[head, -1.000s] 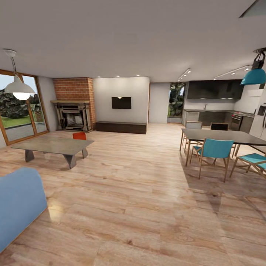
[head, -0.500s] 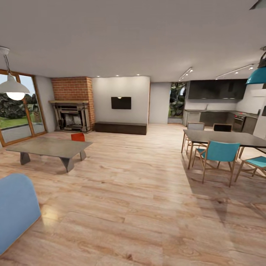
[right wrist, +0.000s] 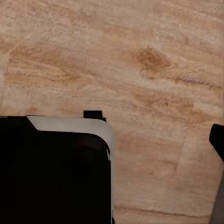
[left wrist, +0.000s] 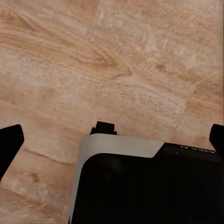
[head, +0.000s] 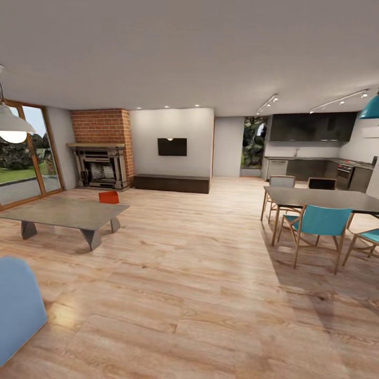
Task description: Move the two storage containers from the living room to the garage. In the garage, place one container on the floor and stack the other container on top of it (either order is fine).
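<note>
Robot's in the living room, on the light wood-plank floor (head: 200, 273), and nothing has been picked up yet as far as I can tell. So I'd call this the very first step: getting over to the bins.

One storage container (head: 109, 197) shows as a small orange-red box in the middle left of the head view, sitting on the floor just behind the far edge of the low grey coffee table (head: 66, 212), which hides its lower part. I can't spot the second one from here; maybe it's tucked behind the table too, but that's a guess. Further back there's the brick fireplace (head: 101, 149), the black TV (head: 172, 146) on the white wall and the long dark cabinet (head: 171, 182) under it. A dining table with teal chairs (head: 316, 223) sits at the right, and a blue sofa corner (head: 16, 308) pokes in at lower left.

Both wrist views just look down at planks. The left gripper (left wrist: 112, 140) has dark fingertips out at opposite edges of the frame, so the jaws look spread wide with nothing between them. On the right gripper (right wrist: 217, 140) only one fingertip shows at the frame edge, so I can't tell how its jaws stand.

Next move, I reckon: roll toward the middle left, go around the coffee table's end rather than reaching over it, and get the bin within arm's reach.
</note>
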You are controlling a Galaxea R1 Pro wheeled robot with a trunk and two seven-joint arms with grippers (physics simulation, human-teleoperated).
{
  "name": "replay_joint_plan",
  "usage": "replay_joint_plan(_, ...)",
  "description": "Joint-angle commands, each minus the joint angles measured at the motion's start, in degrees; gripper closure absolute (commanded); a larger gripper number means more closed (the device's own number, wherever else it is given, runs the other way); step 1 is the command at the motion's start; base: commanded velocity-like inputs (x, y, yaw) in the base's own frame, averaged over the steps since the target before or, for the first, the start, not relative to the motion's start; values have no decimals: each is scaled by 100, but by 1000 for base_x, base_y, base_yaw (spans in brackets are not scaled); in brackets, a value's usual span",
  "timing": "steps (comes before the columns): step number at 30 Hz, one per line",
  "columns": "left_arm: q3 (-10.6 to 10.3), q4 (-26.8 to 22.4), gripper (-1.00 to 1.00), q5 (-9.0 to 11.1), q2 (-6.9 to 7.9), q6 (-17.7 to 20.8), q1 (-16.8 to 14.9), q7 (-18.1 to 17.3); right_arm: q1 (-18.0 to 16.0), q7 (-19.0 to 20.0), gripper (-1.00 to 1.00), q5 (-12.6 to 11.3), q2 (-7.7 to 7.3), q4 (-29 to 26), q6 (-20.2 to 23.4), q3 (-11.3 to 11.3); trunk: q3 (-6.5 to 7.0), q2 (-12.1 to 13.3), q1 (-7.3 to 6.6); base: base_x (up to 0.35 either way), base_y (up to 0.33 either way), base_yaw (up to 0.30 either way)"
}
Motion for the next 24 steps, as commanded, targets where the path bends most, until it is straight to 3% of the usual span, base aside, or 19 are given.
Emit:
replay_joint_plan(1, -49, 3, -100, 41, 0, -16, -4, 10, -8, -3, -100, -54, 2, 18, -34, 49, -8, -5, 4, 326, 0, 0)
replay_joint_plan(24, -49, 3, -100, 41, 0, -8, -4, 10, -8, -3, -100, -54, 2, 18, -33, 49, -8, -5, 4, 326, 0, 0)
